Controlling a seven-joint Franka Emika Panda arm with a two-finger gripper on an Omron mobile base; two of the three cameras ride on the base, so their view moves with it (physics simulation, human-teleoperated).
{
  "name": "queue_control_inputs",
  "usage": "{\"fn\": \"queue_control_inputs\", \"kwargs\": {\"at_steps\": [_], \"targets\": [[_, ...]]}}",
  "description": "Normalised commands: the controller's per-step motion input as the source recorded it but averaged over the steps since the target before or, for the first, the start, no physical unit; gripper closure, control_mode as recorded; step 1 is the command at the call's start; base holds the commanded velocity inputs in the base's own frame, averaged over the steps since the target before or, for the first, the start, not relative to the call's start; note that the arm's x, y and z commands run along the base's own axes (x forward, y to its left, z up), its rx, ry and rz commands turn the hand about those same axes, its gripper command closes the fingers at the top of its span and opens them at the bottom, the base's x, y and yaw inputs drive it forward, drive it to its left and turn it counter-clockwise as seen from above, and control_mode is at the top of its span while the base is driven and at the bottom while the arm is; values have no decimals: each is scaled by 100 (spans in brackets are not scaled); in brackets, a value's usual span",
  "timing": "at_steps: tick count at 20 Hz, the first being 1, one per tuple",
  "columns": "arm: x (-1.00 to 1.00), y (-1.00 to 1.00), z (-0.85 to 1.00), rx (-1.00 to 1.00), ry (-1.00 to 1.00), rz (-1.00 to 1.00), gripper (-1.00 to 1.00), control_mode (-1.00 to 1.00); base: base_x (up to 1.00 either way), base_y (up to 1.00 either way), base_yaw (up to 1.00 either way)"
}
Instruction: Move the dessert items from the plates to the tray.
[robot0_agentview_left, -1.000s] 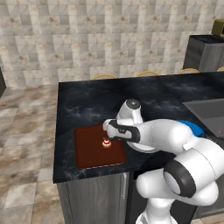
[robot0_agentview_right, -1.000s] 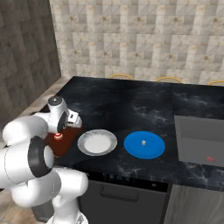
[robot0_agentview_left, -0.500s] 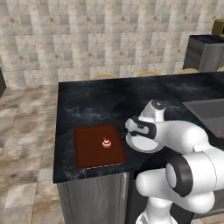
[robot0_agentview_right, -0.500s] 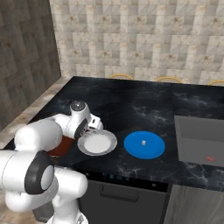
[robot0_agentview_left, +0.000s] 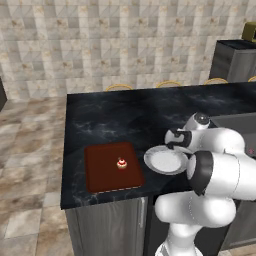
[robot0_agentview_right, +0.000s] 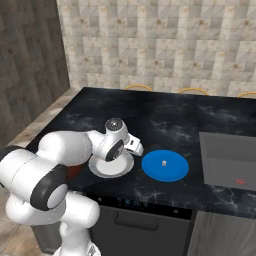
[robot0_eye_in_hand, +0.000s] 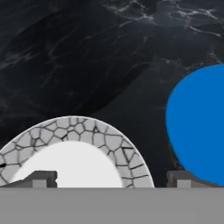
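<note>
The reddish-brown tray (robot0_agentview_left: 106, 172) lies at the counter's front left, with the red-and-white cupcake (robot0_agentview_left: 121, 163) standing on it. To its right is the pale grey-white plate (robot0_agentview_left: 164, 161) (robot0_agentview_right: 111, 167) (robot0_eye_in_hand: 83, 131), bare inside. The blue plate (robot0_agentview_right: 165, 166) (robot0_eye_in_hand: 199, 122) lies further right and carries the tiny pale block (robot0_agentview_right: 163, 162). My gripper (robot0_agentview_left: 175, 140) (robot0_agentview_right: 135, 146) (robot0_eye_in_hand: 113, 179) hangs open over the far edge of the grey-white plate, between the two plates, with nothing between its fingers.
A dark sink basin (robot0_agentview_right: 227, 160) is set into the black marble counter (robot0_agentview_left: 125, 115) to the right of the blue plate. Chair backs (robot0_agentview_left: 120, 87) line the counter's far edge. The counter's front edge runs close to both plates.
The arm has swung right, from above the tray to the gap between the grey-white and blue plates. The cupcake stays on the tray. The jaws remain open.
</note>
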Motion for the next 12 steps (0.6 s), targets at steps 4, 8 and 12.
{"fn": "queue_control_inputs", "kwargs": {"at_steps": [4,8,12], "targets": [[14,-100,0,-2,0,-20,-100,-100,0,0,0],[9,-100,0,-1,0,-23,-100,-100,0,0,0],[6,-100,0,0,0,-24,-100,-100,0,0,0]]}}
